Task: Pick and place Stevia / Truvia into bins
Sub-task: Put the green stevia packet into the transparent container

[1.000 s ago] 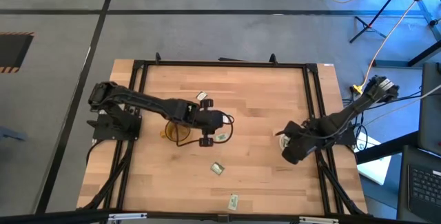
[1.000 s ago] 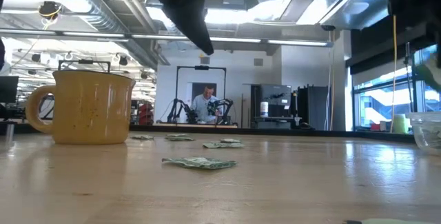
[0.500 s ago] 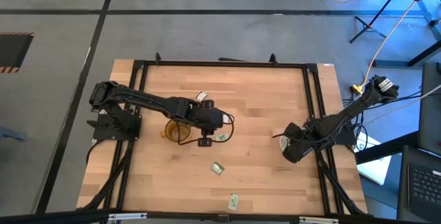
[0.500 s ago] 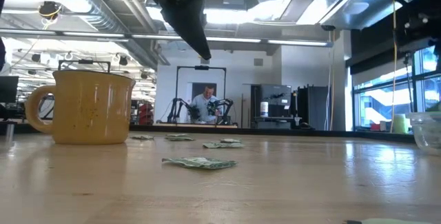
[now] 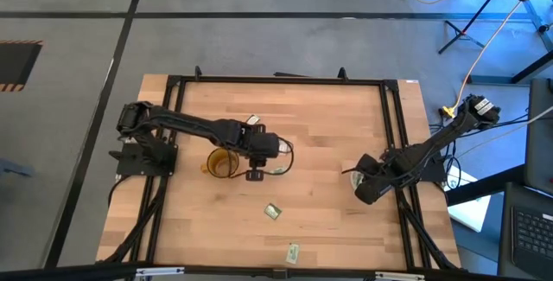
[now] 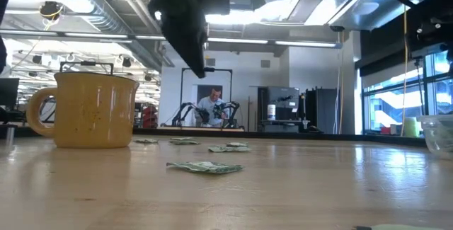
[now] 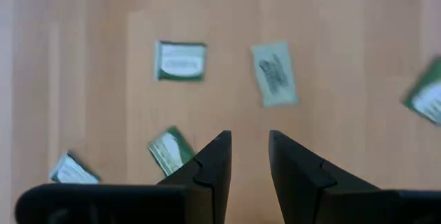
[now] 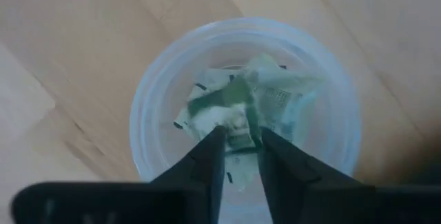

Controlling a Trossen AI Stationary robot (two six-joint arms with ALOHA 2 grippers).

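The left tool [image 7: 248, 156] hangs above the table [image 5: 328, 125] just beside the amber mug [image 5: 221, 163], its fingers slightly spread with nothing between them; several Stevia sachets [image 7: 180, 61] lie flat on the wood ahead of it, one [image 7: 274, 73] almost straight past the fingertips and another [image 7: 169, 149] just beside one finger. The right tool [image 8: 240, 148] hangs directly over the clear cup [image 8: 145, 100], fingers narrowly parted with a green and white sachet [image 8: 227, 103] just beyond the tips; I cannot tell whether it is pinched or already lying with the others in the cup. As I judge it, the step in hand is the right arm's drop and the left arm's next pick. To do it well, the right tool should stay centred over the cup until the paper is clearly free, and the left should come down square over a single sachet, fingers astride its short side, and pinch low against the wood, since the flat paper gives little to grip. Against the frame a second ago, the left tool has drawn closer to the mug and tucked in, while the right arm has come down toward the cup; the loose sachets lie as before.
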